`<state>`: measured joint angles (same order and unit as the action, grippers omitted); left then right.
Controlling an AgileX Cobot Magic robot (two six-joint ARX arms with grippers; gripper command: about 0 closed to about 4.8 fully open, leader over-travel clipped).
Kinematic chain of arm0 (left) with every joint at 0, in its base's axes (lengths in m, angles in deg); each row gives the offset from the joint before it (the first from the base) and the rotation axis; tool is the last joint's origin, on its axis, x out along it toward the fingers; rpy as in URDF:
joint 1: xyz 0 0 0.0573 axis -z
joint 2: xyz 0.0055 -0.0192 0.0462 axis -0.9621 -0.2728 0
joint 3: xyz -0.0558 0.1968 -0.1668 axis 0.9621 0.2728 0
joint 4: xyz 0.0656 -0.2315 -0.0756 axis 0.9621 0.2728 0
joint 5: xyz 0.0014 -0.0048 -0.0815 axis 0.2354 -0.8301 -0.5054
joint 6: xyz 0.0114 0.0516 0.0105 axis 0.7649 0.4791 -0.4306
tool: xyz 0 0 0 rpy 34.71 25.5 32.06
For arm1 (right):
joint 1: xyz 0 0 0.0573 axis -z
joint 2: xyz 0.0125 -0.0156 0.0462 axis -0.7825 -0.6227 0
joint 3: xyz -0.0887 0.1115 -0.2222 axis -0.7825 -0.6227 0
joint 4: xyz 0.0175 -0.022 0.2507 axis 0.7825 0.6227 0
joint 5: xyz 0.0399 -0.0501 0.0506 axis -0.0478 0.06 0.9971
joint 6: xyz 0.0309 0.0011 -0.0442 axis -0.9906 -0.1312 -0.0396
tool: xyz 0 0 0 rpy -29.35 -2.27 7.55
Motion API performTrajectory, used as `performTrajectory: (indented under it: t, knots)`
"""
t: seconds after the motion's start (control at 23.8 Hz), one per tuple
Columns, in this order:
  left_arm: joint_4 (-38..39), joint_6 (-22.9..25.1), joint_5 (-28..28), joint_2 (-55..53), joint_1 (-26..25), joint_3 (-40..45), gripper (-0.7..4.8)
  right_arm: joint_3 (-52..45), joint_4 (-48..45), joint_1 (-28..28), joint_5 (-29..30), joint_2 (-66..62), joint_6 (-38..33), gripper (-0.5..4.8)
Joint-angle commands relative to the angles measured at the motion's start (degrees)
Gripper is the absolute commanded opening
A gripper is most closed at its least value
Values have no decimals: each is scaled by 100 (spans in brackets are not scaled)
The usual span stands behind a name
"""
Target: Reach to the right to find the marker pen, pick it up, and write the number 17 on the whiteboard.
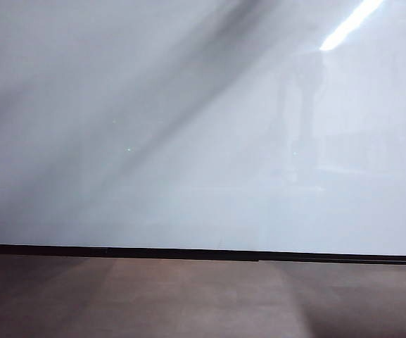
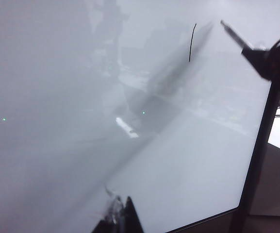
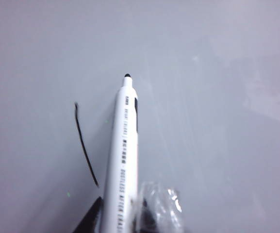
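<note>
The whiteboard fills the exterior view, and neither arm shows there. In the right wrist view my right gripper is shut on the white marker pen, whose black tip points at the whiteboard. A single black stroke is drawn on the board beside the pen. In the left wrist view the same stroke shows near the pen held by the right gripper. My left gripper is shut and empty, facing the whiteboard. Whether the tip touches the board I cannot tell.
A thin black strip runs along the board's lower edge, above a brown-grey matte surface. The board's dark frame edge shows in the left wrist view. A bright light reflection lies on the board.
</note>
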<state>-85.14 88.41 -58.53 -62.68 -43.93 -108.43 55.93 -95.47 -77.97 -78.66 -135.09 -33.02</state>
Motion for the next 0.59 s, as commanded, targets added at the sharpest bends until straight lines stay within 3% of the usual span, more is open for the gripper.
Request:
performTrajectory:
  t: [0.04, 0.59]
  knots:
    - [-68, 24, -26, -33, -2, -39, -5, 278, 24, -17, 203, -55, 2, -8]
    - [-70, 26, -24, -39, -2, -39, -5, 468, 310, -22, 282, -199, -24, -8]
